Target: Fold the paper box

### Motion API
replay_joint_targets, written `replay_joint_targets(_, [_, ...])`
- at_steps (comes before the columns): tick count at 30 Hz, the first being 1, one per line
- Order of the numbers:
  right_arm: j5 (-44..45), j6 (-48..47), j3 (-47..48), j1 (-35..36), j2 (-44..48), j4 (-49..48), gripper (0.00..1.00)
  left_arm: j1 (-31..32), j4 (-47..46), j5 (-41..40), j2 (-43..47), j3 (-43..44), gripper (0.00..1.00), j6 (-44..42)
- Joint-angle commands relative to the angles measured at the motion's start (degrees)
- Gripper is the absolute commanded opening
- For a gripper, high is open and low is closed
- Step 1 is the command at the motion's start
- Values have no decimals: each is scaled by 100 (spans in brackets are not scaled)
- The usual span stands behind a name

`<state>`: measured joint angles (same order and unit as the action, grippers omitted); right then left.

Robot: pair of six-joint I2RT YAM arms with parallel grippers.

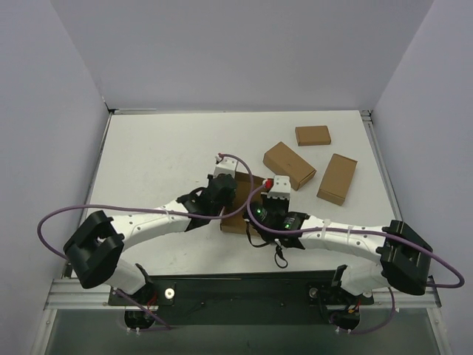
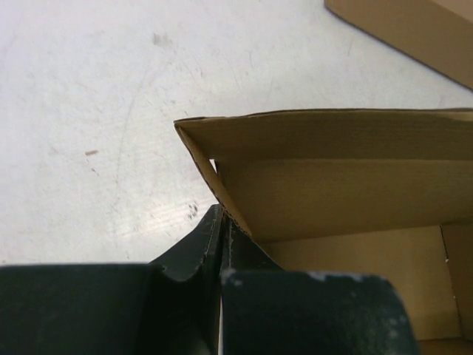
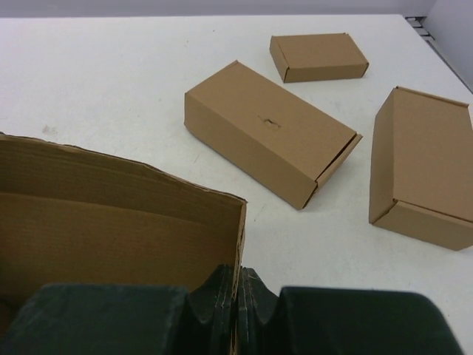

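Note:
The paper box (image 1: 235, 225) sits half folded at the table's middle, walls raised, mostly hidden under both wrists. My left gripper (image 1: 223, 198) is shut on its left side. In the left wrist view the fingertips (image 2: 222, 219) pinch the corner edge of an upright brown wall (image 2: 332, 177). My right gripper (image 1: 267, 207) is shut on its right side. In the right wrist view the gripper (image 3: 238, 279) clamps the end edge of the box's wall (image 3: 111, 222), one finger inside and one outside.
Three ready-made brown boxes lie at the back right: a long one (image 1: 290, 164) (image 3: 266, 133) nearest the grippers, a small one (image 1: 312, 135) (image 3: 318, 55), and one at the right (image 1: 337, 178) (image 3: 429, 163). Grey walls enclose the table.

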<state>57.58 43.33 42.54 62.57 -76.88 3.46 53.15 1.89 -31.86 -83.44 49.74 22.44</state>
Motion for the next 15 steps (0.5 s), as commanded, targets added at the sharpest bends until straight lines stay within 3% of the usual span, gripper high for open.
replay_joint_targets(1, [219, -693, 360, -95, -142, -1548, 0, -128, -785, 329, -164, 589, 5, -538])
replay_joint_targets(2, [36, -851, 308, -148, -160, -2099, 0, -190, -856, 373, -207, 651, 4, -669])
replay_joint_targets(8, [-89, -1423, 53, -298, -520, -3262, 0, -278, -2051, 496, -287, 55, 3, -873])
replay_joint_targets(15, [200, -1073, -124, -149, -969, -3414, 0, -112, -3105, -48, -305, -851, 3, -548])
